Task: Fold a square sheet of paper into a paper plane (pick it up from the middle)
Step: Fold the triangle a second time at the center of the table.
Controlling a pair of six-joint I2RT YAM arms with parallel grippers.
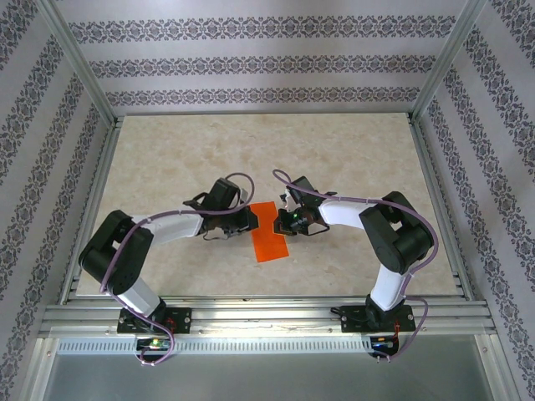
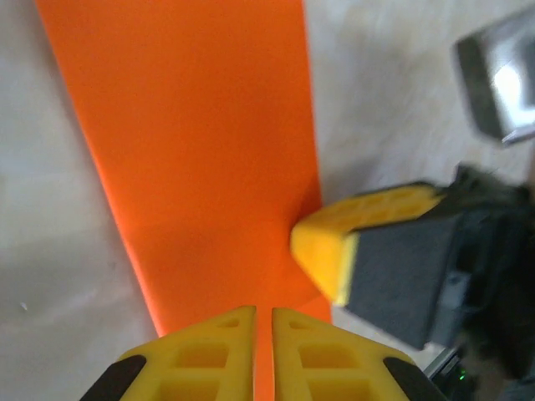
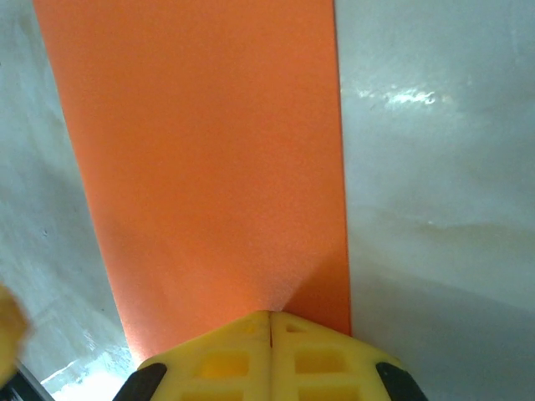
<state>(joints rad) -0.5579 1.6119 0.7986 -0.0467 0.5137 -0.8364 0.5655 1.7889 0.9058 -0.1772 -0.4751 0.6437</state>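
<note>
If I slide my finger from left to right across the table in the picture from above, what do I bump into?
left arm → left gripper → orange paper → right gripper → right arm

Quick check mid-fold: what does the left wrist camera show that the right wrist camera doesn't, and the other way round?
Left wrist view: the right gripper reaches in from the right, with its yellow tip at the right edge of the paper.
Right wrist view: a bright patch of glare lies on the table, to the right of the paper.
Shared: the orange paper lies flat as a long strip running away from the camera. Each camera's own yellow fingers sit together at the strip's near end. The left gripper shows a thin slit between its fingers.
</note>
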